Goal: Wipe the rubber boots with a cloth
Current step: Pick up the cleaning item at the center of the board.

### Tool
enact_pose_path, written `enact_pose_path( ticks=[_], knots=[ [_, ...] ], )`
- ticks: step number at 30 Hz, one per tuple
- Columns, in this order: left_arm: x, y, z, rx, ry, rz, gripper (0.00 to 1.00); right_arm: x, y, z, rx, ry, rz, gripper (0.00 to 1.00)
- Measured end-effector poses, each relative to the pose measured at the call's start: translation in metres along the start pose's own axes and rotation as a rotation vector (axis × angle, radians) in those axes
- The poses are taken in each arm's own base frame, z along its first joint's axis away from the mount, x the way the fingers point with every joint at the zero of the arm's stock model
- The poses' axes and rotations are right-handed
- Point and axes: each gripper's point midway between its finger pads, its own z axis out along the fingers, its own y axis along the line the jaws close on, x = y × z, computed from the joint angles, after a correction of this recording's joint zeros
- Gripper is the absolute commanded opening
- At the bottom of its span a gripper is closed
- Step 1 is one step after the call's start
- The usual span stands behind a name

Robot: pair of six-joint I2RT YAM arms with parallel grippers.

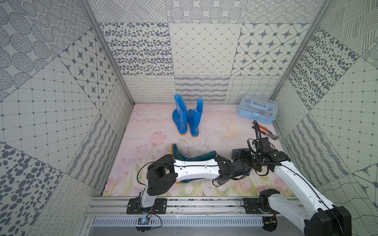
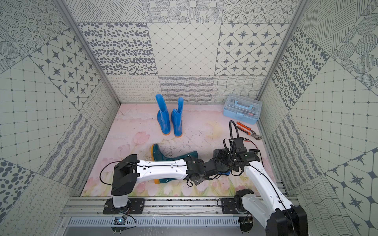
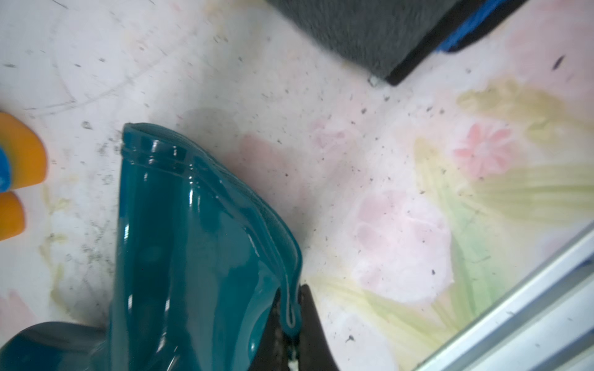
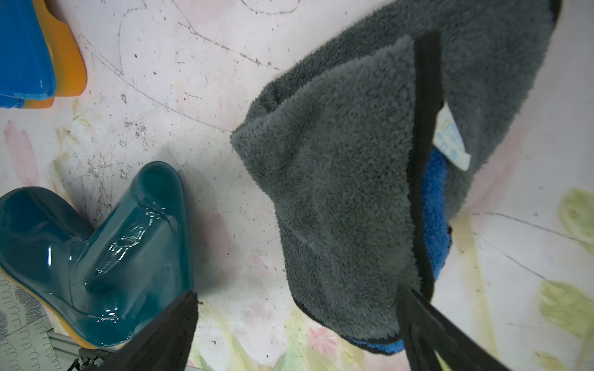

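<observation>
Place: a mock-up test booth in a robot lab, not a lived-in room.
Walls (image 1: 41,114): flat panels printed with mixed grey tile patterns, joined by bare metal posts (image 1: 107,55).
Floor (image 1: 214,126): a scuffed mat printed with pink tulips.
Front: my arms (image 1: 194,169) are bolted to a metal rail (image 1: 204,206).
Workshop touch: a light-blue toolbox (image 1: 257,109) with orange-handled pliers (image 1: 266,130) near it.

A: The boots?
B: The blue boots (image 1: 180,119) beyond the left gripper (image 3: 291,327) are bright, orange-soled; the teal boot (image 3: 193,241) at it glossy, orange-soled too.
A: The cloth (image 4: 337,176) by the right gripper (image 4: 295,306)?
B: Dark grey, black-edged, blue beneath; the floor (image 1: 214,126) pale pink, flower-printed.
</observation>
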Motion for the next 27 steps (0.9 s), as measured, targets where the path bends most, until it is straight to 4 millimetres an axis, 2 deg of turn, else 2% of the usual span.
enact_pose_path(
  ticks=[5, 8, 13, 16, 18, 21, 24, 27],
  knots=[
    [-0.053, 0.016, -0.063, 0.028, -0.161, -0.014, 0.0, -0.005, -0.009, 0.008, 0.058, -0.001, 0.013, 0.98],
    [-0.076, 0.029, -0.093, 0.051, -0.239, -0.022, 0.0, -0.014, -0.016, 0.02, 0.083, -0.008, 0.035, 0.98],
    [-0.103, 0.054, -0.129, 0.081, -0.341, -0.031, 0.0, -0.014, -0.029, 0.05, 0.126, 0.051, 0.081, 0.98],
    [-0.109, 0.064, -0.155, 0.101, -0.406, -0.027, 0.0, -0.014, -0.03, 0.059, 0.133, 0.072, 0.09, 0.94],
    [-0.108, 0.068, -0.17, 0.118, -0.444, -0.029, 0.0, -0.015, -0.03, 0.06, 0.132, 0.07, 0.091, 0.84],
    [-0.096, 0.076, -0.188, 0.14, -0.499, -0.049, 0.0, -0.017, -0.03, 0.064, 0.134, 0.069, 0.086, 0.59],
    [-0.068, 0.081, -0.187, 0.162, -0.514, -0.088, 0.0, -0.02, -0.027, 0.069, 0.113, 0.062, 0.076, 0.22],
    [-0.025, 0.085, -0.176, 0.178, -0.503, -0.162, 0.0, -0.019, -0.022, 0.072, 0.085, 0.058, 0.067, 0.05]
  ],
)
